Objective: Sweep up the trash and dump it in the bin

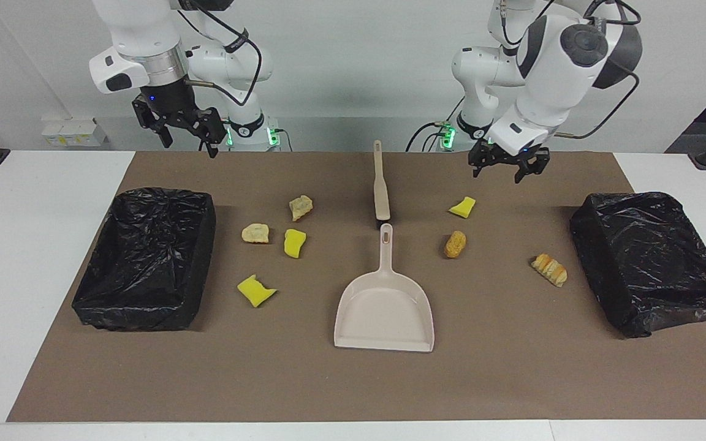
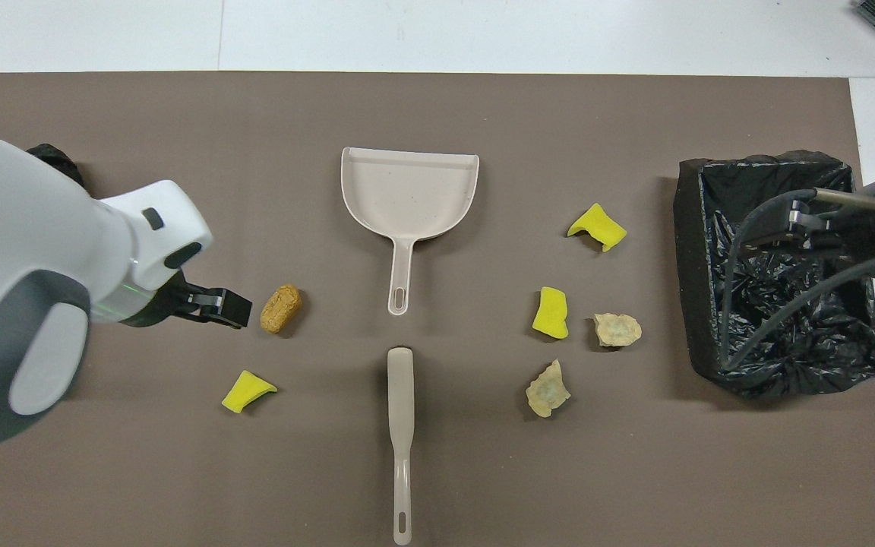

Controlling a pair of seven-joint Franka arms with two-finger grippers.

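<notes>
Nearest the robots, the left gripper (image 1: 507, 171) is held in the air over the brown mat (image 1: 500, 367), above bare mat near a yellow wedge, its fingers spread wide and nothing held. The right gripper (image 1: 185, 131) is raised over the mat's edge at the right arm's end, its fingers likewise spread wide and empty. A beige brush (image 1: 380, 184) is laid on the surface with its handle toward the robots. The trash is scattered in two groups. Toward the left arm's end a bright yellow sponge wedge (image 1: 463, 207) is found first, then a tan-orange oval lump (image 1: 455, 244), then a striped pastry-like roll (image 1: 549, 270) just beside a black-lined bin (image 1: 653, 263). Toward the right arm's end a pale crumbly lump (image 1: 301, 207) is seen nearest, then a second pale lump (image 1: 255, 233) beside an upright yellow sponge chunk (image 1: 294, 242), and farther still a curled yellow sponge piece (image 1: 255, 290). A second black-lined bin (image 1: 144, 257) is set at that end. Farthest out, a beige dustpan (image 1: 385, 306) is laid flat, its handle pointed at the brush.
</notes>
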